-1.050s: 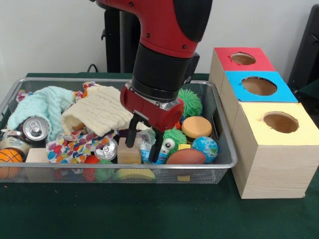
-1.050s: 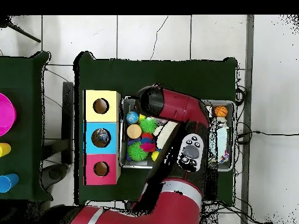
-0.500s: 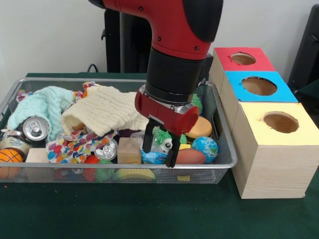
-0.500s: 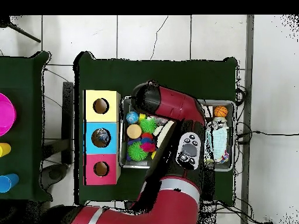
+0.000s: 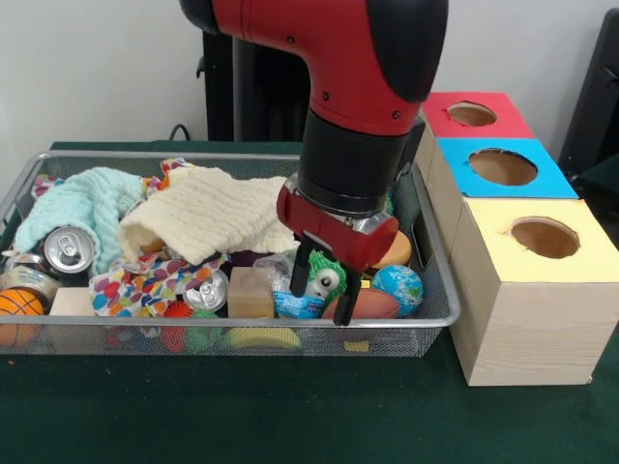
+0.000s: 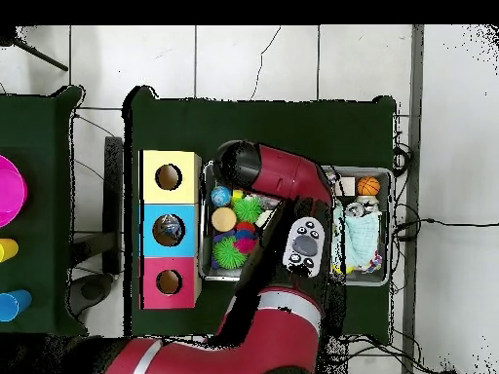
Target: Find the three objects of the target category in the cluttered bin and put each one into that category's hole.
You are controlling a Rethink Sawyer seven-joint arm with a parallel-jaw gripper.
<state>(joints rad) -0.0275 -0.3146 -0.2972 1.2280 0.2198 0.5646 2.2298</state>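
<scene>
I have the gripper (image 5: 323, 293) low in the wire bin (image 5: 437, 290), fingers apart and straddling the green spiky toy (image 5: 326, 276), which I judge lines up a grab from above. The toy sits between the fingers: fuzzy green, with one big white eye. The three-holed box (image 5: 513, 232) stands beyond.

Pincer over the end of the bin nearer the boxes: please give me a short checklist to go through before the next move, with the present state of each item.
1. Pincer open: ok, both fingers spread.
2. Pincer empty: ok, nothing hangs between the fingers.
3. Pincer over a toy: ok, it straddles the green toy with an eye.
4. Football clear of the finger nearer the boxes: not ok, the tip is right at it.
5. Holes free: ok in the front view for the red box, blue box and yellow box.
6. Target category: cannot tell.
</scene>
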